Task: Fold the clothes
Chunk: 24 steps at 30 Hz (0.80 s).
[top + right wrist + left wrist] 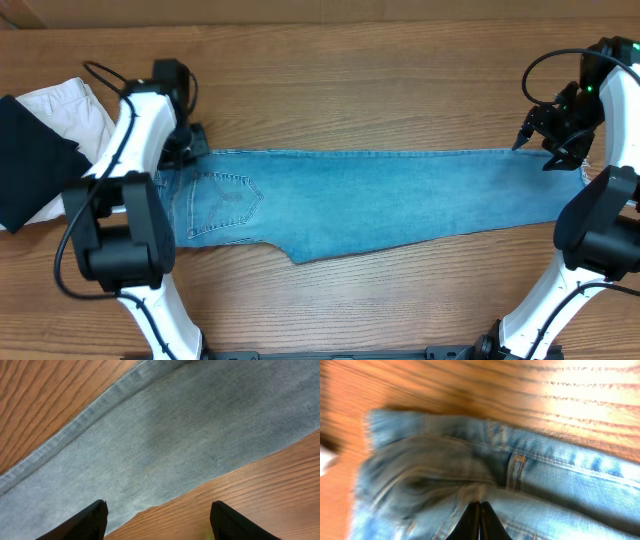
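The light blue jeans (380,195) lie flat across the table, folded leg on leg. The waist is at the left, a stitched back pocket faces up and the ankles are at the right. My left gripper (190,150) is at the far waist corner. In the left wrist view its jaws (480,505) are shut on bunched denim (470,460) by a belt loop. My right gripper (535,140) hovers over the far ankle end. In the right wrist view its fingers (157,517) are open and empty above the leg (175,435) and its edge.
A black folded garment (30,160) lies on a white folded garment (70,105) at the left edge, just left of my left arm. The wooden table (350,80) shows beyond and in front of the jeans.
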### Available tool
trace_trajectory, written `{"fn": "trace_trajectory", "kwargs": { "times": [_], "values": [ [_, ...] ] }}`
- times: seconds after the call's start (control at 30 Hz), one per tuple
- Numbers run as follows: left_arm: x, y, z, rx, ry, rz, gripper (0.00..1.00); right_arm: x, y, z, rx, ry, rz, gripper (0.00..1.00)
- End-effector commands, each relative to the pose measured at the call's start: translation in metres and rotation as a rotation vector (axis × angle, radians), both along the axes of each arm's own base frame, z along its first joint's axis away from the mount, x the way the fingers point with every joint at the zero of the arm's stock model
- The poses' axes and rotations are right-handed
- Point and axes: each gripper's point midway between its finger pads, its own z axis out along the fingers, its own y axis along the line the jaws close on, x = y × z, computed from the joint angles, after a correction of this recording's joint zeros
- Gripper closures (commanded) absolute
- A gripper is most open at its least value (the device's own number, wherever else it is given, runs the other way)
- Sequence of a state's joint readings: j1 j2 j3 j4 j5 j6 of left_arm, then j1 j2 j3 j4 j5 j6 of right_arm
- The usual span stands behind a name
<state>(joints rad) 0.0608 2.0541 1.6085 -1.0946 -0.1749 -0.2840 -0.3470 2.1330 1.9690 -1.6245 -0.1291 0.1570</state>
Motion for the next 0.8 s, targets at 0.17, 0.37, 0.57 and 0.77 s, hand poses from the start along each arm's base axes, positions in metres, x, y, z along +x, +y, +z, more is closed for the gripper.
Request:
{"fn": "trace_trajectory", "kwargs": {
  "times": [0.17,0.37,0.57,0.77],
  "values": [
    [-0.033,0.027,0.065,0.1,-0.011,0.138,0.96,-0.002,-0.005,0.0,-0.005,-0.002,-0.011,0.3],
    [-0.049,0.044,0.017,0.09,0.029,0.181,0.94,-0.002,-0.006,0.0,-0.007,-0.001,-0.012,0.3],
    [-0.044,0.046,-0.044,-0.003,0.048,0.117,0.93,-0.004,-0.012,0.0,-0.009,0.0,-0.029,0.28],
    [-0.042,0.056,-0.067,-0.036,0.077,0.153,0.95,-0.013,-0.044,-0.002,-0.052,0.003,-0.092,0.16]
  ]
}}
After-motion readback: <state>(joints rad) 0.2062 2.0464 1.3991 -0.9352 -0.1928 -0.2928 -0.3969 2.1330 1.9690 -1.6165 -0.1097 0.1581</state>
